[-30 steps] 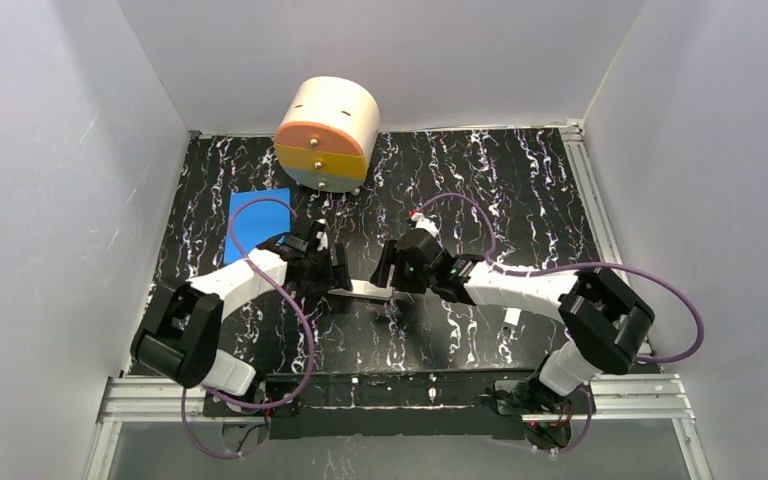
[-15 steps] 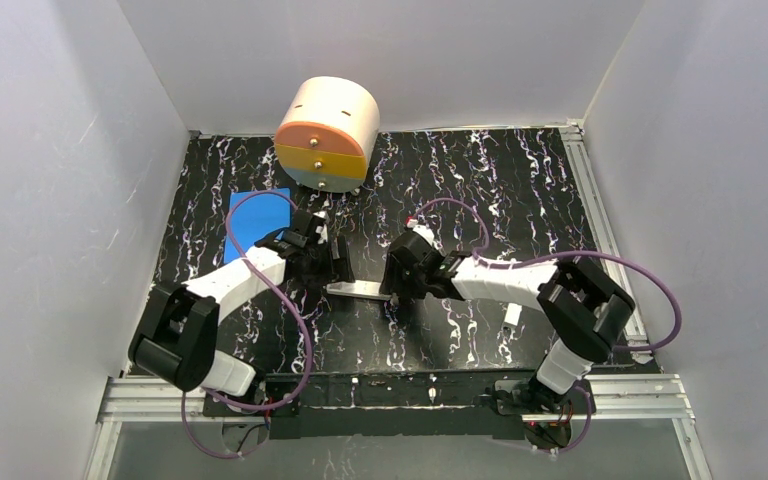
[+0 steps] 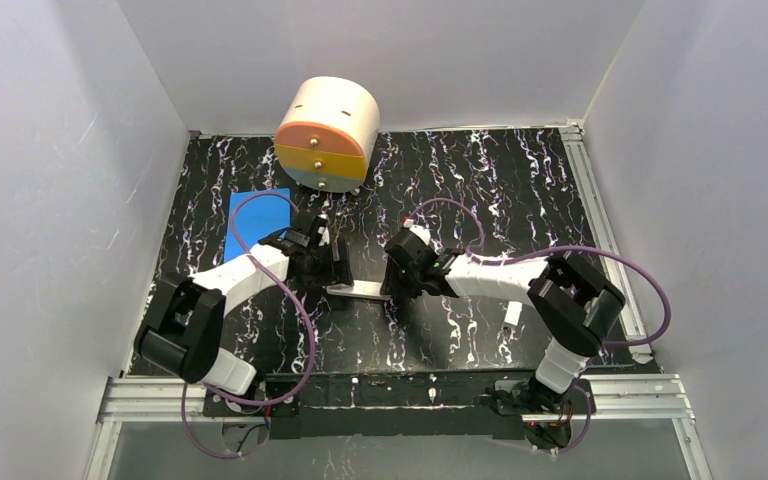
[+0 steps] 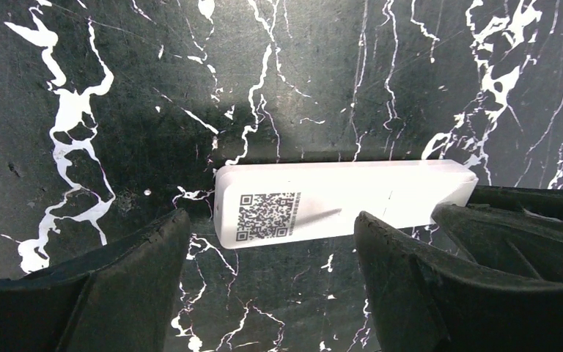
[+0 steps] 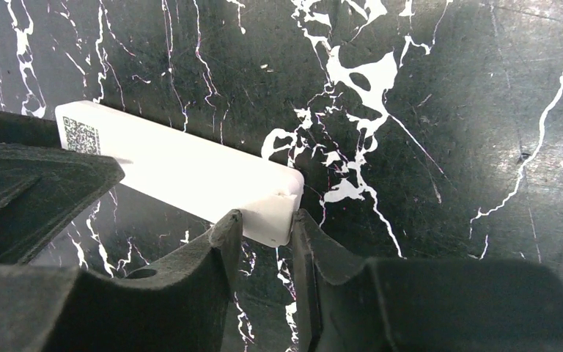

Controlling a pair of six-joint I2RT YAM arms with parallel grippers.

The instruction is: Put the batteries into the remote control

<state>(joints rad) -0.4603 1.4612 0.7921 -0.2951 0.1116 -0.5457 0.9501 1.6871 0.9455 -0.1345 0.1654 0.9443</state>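
The remote control [image 3: 364,290] lies back-up on the black marbled table, a white bar with a dark square code label [image 4: 267,215] at one end. My left gripper [image 4: 271,224] is open, its fingers standing wide on either side of the label end without touching it. My right gripper [image 5: 267,220] has its jaws pressed against both sides of the remote control's [image 5: 183,169] other end. In the top view the left gripper [image 3: 336,268] and right gripper [image 3: 392,282] face each other across the remote. The batteries are out of view.
A round peach drum with orange, yellow and blue drawer fronts [image 3: 326,134] stands at the back. A blue pad [image 3: 258,222] lies at the left, behind the left arm. A small loose white piece [image 3: 511,317] lies in front of the right forearm.
The right gripper's jaws have narrowed onto the end of the remote, and its arm has drawn in to the left. The left gripper has stayed open and barely shifted.
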